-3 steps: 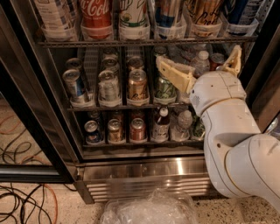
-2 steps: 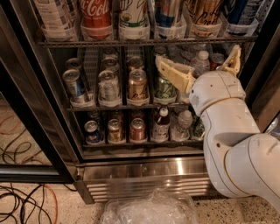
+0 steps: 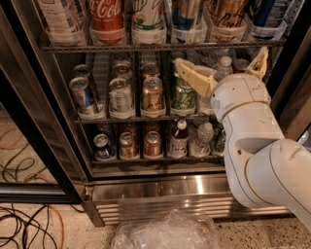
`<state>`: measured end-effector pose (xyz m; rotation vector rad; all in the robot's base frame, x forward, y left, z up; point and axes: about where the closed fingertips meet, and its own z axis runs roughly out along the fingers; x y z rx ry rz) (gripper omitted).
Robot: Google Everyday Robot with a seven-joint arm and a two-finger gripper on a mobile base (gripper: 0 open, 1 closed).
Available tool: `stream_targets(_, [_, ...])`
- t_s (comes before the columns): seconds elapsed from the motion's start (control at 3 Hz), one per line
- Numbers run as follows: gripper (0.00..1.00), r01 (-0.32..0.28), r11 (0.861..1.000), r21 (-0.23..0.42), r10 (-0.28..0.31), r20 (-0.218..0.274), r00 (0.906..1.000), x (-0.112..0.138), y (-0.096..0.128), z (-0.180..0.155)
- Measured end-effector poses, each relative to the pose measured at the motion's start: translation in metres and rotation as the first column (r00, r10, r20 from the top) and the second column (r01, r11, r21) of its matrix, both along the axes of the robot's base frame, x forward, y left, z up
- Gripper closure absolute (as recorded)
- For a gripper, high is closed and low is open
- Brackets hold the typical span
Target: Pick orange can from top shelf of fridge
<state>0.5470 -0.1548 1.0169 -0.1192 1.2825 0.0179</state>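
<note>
The orange can, copper-gold with dark cursive lettering, stands in a whitish tray on the top shelf of the fridge, toward the right; its top is cut off by the frame edge. My gripper is open, its two cream fingers spread wide, in front of the middle rack's right part. It is below the orange can, just under the top shelf's front edge, and holds nothing. The white arm fills the lower right and hides the right ends of the lower racks.
A red Coca-Cola can and other cans share the top shelf. A shorter orange-gold can stands among silver and green ones on the middle rack. The open door frame is at left. A clear plastic bag and cables lie on the floor.
</note>
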Motion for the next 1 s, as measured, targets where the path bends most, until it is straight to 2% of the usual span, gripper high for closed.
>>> stream_targets(0.33, [0.0, 0.057, 0.997, 0.044, -0.058, 0.002, 0.9983, 0.017, -0.022, 0.012])
stream_targets(0.67, [0.0, 0.045, 0.998, 0.035, -0.046, 0.016, 0.9988, 0.028, -0.016, 0.035])
stream_targets(1.0, [0.0, 0.045, 0.998, 0.035, -0.046, 0.016, 0.9988, 0.028, -0.016, 0.035])
